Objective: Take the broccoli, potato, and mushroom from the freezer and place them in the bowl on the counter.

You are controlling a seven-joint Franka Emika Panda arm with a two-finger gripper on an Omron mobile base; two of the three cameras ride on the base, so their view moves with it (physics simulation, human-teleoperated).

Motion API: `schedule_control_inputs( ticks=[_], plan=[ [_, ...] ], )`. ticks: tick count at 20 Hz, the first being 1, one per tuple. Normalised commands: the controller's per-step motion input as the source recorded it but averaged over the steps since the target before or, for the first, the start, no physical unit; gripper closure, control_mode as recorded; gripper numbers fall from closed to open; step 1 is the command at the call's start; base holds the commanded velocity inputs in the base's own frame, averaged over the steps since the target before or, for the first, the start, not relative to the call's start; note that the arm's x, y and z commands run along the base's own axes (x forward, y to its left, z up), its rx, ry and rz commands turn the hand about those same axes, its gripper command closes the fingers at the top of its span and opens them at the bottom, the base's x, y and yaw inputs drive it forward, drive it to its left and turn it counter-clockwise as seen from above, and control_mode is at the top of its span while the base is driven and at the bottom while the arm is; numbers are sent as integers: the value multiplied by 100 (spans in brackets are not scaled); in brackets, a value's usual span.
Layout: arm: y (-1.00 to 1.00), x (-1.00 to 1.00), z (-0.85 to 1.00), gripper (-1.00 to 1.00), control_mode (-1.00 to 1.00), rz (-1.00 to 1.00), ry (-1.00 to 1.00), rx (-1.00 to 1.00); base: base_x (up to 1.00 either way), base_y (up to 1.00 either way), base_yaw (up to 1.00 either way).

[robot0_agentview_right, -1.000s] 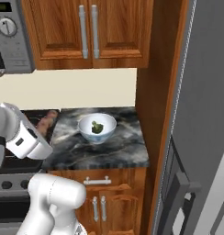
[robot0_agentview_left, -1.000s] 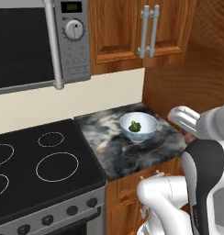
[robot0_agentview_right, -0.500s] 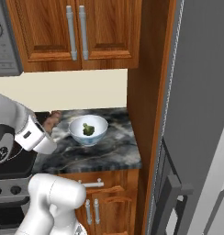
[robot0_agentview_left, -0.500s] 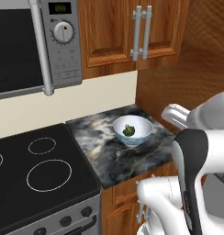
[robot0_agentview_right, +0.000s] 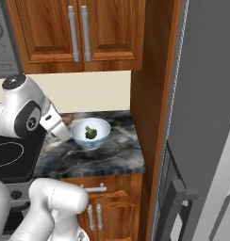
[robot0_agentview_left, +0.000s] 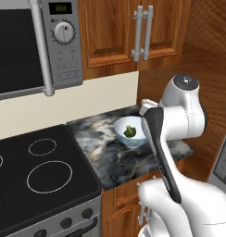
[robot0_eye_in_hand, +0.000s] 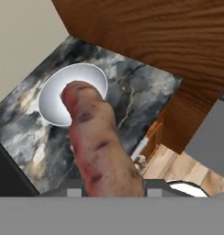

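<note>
One slab of dark marbled counter [robot0_agentview_right: 95, 157] is all the landing room I have, hemmed in by the black stovetop [robot0_agentview_left: 36, 180] on one side and a tall wooden side panel [robot0_agentview_right: 152, 117] on the other, with the cream wall behind it. The white bowl [robot0_agentview_right: 91, 133] sits toward the back of that slab, with bare stone in front of it and to its sides, and the broccoli [robot0_agentview_right: 90, 132] already lies inside it. From the hand view I see the potato [robot0_eye_in_hand: 102, 151], reddish-brown and spotted, clamped between the fingers and running up the middle of the picture; its far end overlaps the bowl's rim, though I cannot tell how high it hangs above it. The gripper [robot0_eye_in_hand: 108, 186] itself is only partly covered by the potato (its grey body shows below it and the dark finger bases show either side of it). In the right base view the arm's forearm reaches toward the bowl's left edge and a sliver of brown shows at its tip. Above the counter hang wooden wall cabinets [robot0_agentview_left: 133, 32] with paired metal handles, and the microwave [robot0_agentview_left: 36, 46] hangs over the stovetop. To the right, past the wood panel, stands the light-grey freezer [robot0_agentview_right: 206, 117] with its dark vertical door handle [robot0_agentview_right: 176, 202]; its top and right side are cut off. In the left base view the arm's white elbow hides part of the counter.
</note>
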Motion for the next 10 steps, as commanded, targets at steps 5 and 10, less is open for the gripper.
schedule_control_inputs(
  ticks=[5, 10],
  plan=[
    [-5, 100, -64, 100, -100, 0, 1, 4, 0, 0, 0],
    [-3, 100, -56, 100, -100, 0, 3, 7, 0, 0, 0]
  ],
)
